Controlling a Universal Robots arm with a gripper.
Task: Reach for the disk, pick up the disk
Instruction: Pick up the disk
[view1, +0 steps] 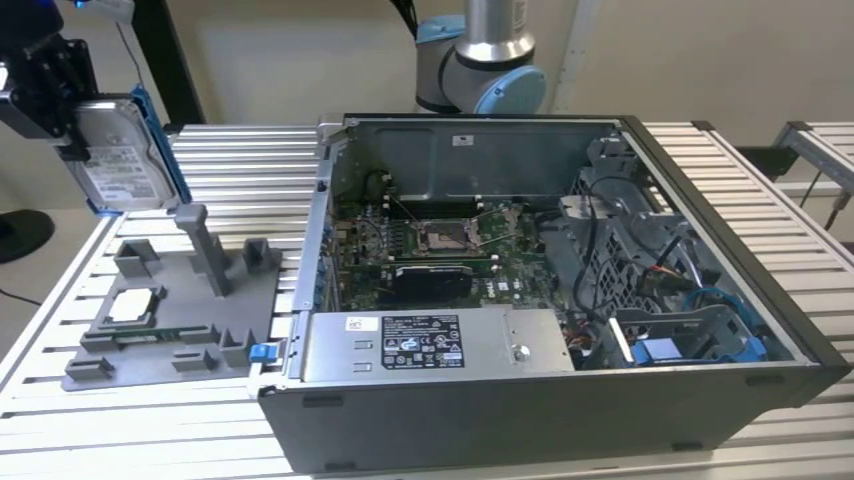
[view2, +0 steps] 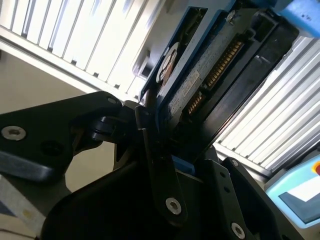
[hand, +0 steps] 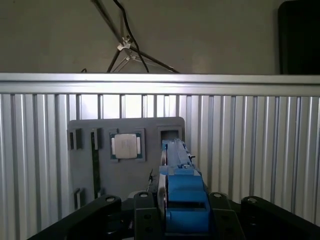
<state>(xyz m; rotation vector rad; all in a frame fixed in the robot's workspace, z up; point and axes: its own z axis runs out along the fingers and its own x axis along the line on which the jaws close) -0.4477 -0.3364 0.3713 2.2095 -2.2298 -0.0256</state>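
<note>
The disk (view1: 118, 160), a silver-grey metal drive with a white label and blue rails, hangs on edge in the air at the exterior view's upper left, above the grey holder (view1: 174, 300). My gripper (view1: 74, 125) is shut on it from the side. In the second wrist view the disk (view2: 200, 85) runs up between the black fingers (view2: 150, 130), its connector edge showing. In the first wrist view its blue rail (hand: 182, 192) sits between the jaws, with the grey holder (hand: 130, 170) well below it.
A small square processor chip (view1: 134, 305) lies in the grey holder, also seen in the first wrist view (hand: 125, 146). An open computer case (view1: 561, 400) stands on the slatted metal table (view1: 240, 150) to the exterior view's right of the holder.
</note>
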